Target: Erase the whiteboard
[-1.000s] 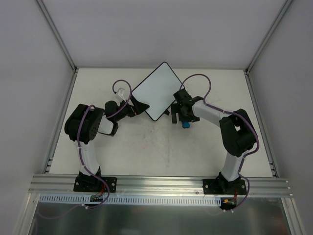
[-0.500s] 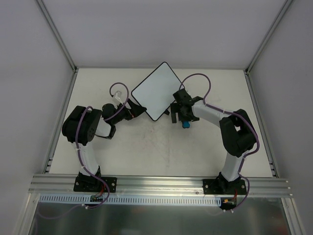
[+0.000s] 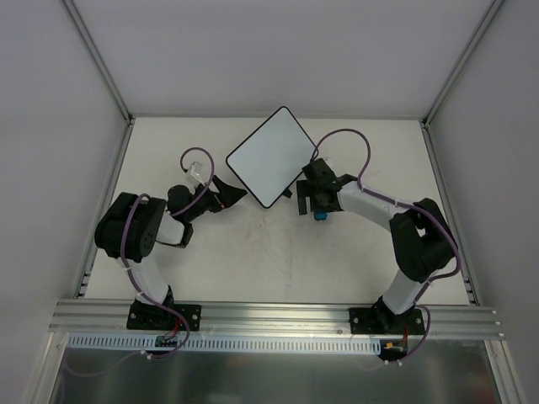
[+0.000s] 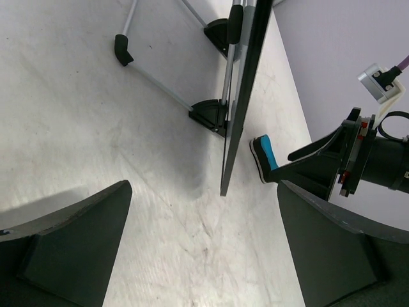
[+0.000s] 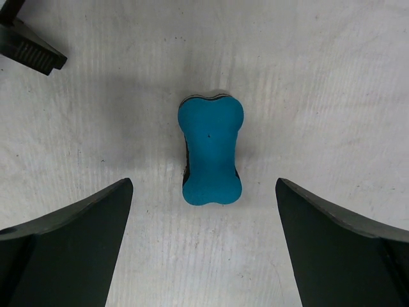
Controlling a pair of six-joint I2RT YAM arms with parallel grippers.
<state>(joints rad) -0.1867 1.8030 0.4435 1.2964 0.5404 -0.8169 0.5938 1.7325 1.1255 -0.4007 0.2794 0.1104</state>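
The whiteboard (image 3: 271, 157) stands propped at the back middle of the table, its face plain white in the top view. In the left wrist view I see the whiteboard (image 4: 241, 89) edge-on with its wire stand behind it. A blue bone-shaped eraser (image 5: 211, 150) lies flat on the table, just off the board's lower right corner (image 3: 320, 215). My right gripper (image 5: 204, 249) hangs open straight above the eraser, a finger on each side and not touching it. My left gripper (image 3: 229, 192) is open and empty, a short way left of the board's near corner.
A black foot of the board's stand (image 5: 29, 48) lies close to the eraser. The stand's wire legs (image 4: 160, 80) stretch across the table behind the board. Enclosure walls and rails (image 3: 108, 210) border the table on both sides.
My left arm has drawn back to the left, away from the board's corner. My right arm's elbow has sunk outward while its gripper stays over the eraser.
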